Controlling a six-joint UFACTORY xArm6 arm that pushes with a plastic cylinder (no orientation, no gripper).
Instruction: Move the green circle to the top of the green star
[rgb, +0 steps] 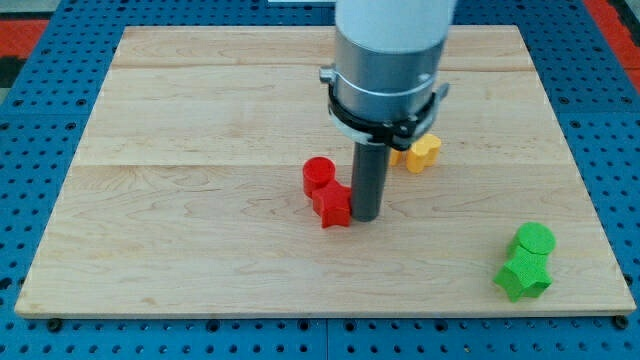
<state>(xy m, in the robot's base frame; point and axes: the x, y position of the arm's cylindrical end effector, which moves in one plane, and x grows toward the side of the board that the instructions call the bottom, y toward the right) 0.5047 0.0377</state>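
circle (535, 238) atop star (522, 277), touching

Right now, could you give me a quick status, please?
My tip beside red blocks, mid-board. Green circle touching green star, already above it. Path clear.

Pale wooden board (200, 150) of jointed planks, grain running across the view, edges slightly rounded. Beneath and around it, blue perforated panel (60, 340) with regular rows of small holes, visible along all sides. Red strip (30, 25) at the view's top left and top right corners. Even, soft light; faint shadows only.
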